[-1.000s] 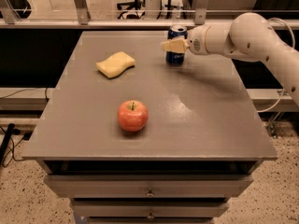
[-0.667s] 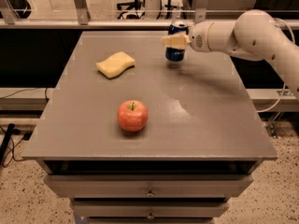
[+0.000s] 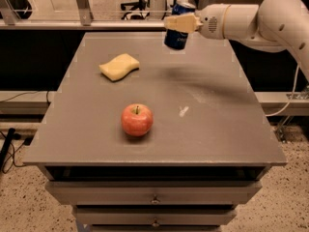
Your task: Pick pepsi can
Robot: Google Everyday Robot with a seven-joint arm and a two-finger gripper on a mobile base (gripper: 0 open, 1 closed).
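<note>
The pepsi can is a dark blue can with a silver top. It hangs tilted in the air above the far edge of the grey table. My gripper comes in from the right on a white arm and is shut on the can's upper part. Its pale fingers cross the can near the top. The can's lower half shows below the fingers and stands clear of the tabletop.
A red apple sits near the table's middle front. A yellow sponge lies at the back left. Drawers are under the tabletop. A railing and an office chair stand behind the table.
The gripper has lifted the can off the table and carried it up and slightly left. The apple and sponge have not moved.
</note>
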